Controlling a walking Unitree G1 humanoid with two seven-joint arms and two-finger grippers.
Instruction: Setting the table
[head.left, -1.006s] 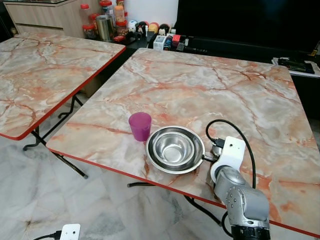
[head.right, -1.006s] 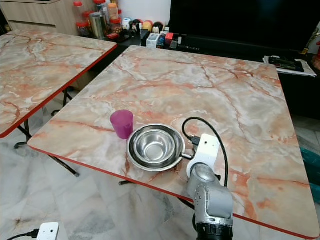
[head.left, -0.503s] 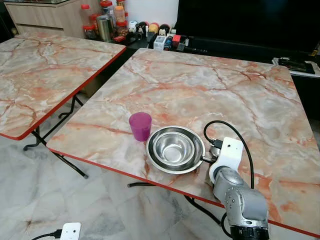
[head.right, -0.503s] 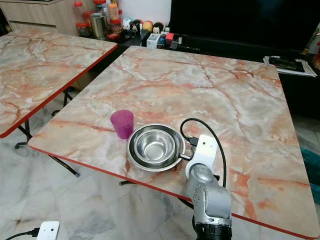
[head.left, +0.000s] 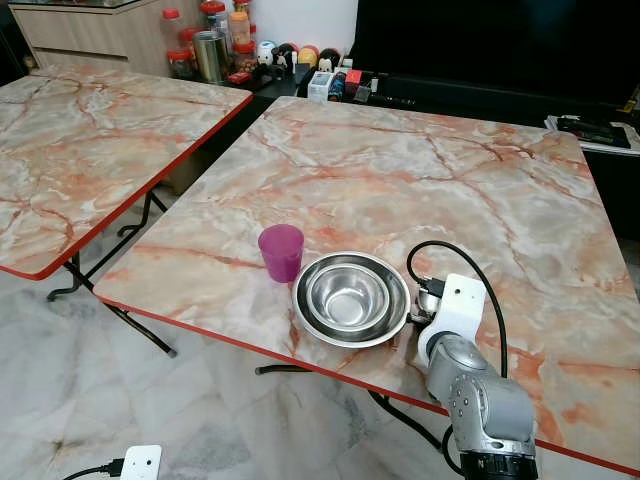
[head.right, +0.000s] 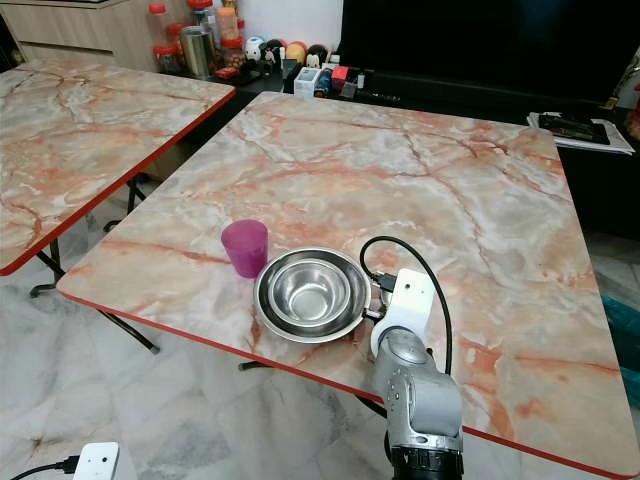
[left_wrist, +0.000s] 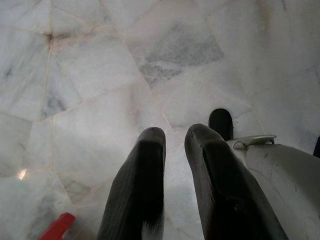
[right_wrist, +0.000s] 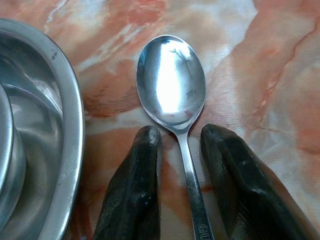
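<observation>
Compared with a moment before, very little has changed: the right gripper (right_wrist: 177, 145) has stayed low on the worktop (head.left: 420, 170), just to the right of the steel bowl (head.left: 350, 297), and its arm moved only slightly. In the right wrist view a spoon (right_wrist: 173, 85) lies flat on the marble, its handle running between the two black fingers (right_wrist: 135, 180). The jaws are narrowly open on both sides of the handle and do not press it, so I judge the spoon is just set down beside the bowl, or is about to be taken; the pictures do not decide which.

The bowl stands near the front edge of the worktop. It looks like two steel bowls, a smaller one nested inside a bigger one, and nothing is inside the inner one. A purple cup (head.left: 281, 251) stands upright just to the left of the bowl, very close to its rim; I cannot see into it.

The left gripper (left_wrist: 175, 165) hangs idle over the floor, jaws a little apart and holding nothing.
</observation>
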